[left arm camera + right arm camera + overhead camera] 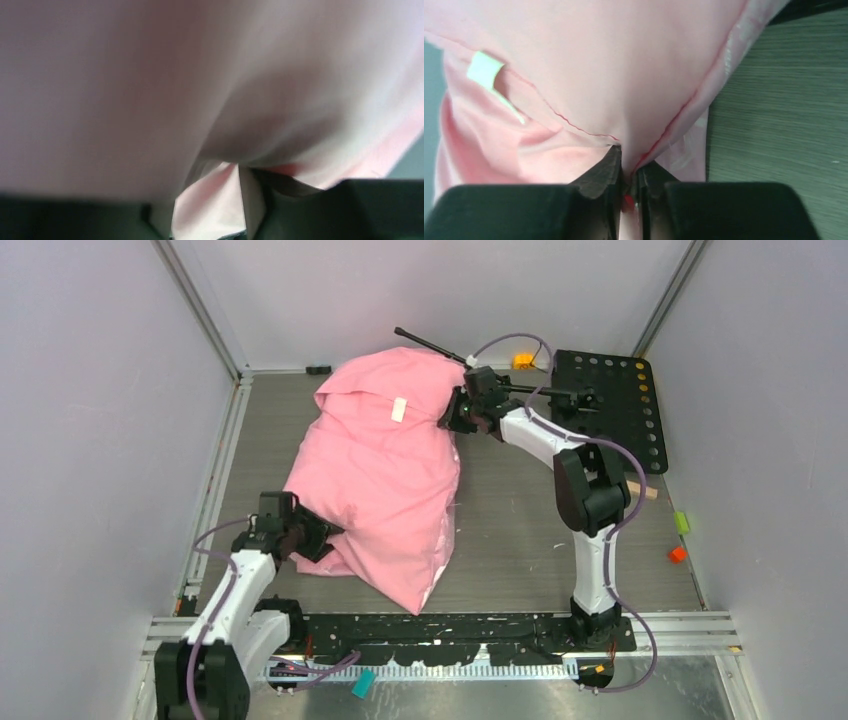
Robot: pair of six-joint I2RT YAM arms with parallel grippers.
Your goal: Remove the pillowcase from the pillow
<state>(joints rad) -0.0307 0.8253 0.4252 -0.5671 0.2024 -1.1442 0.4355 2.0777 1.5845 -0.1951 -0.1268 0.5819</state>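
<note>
One clamped grip holds the pillowcase [380,475], which lies bulging and full in the middle of the table [520,530]. The left gripper [322,540] is closing on its near-left corner, and the right gripper [628,172] pinches the far-right seam.

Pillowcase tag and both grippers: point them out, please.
white tag [399,410]: top view, the tag's middle.
right gripper [629,172]: right wrist view, between fingertips pinching the pillowcase [624,75] seam.
left gripper [322,540]: top view, fingertips at the pillowcase's near-left edge.
</note>
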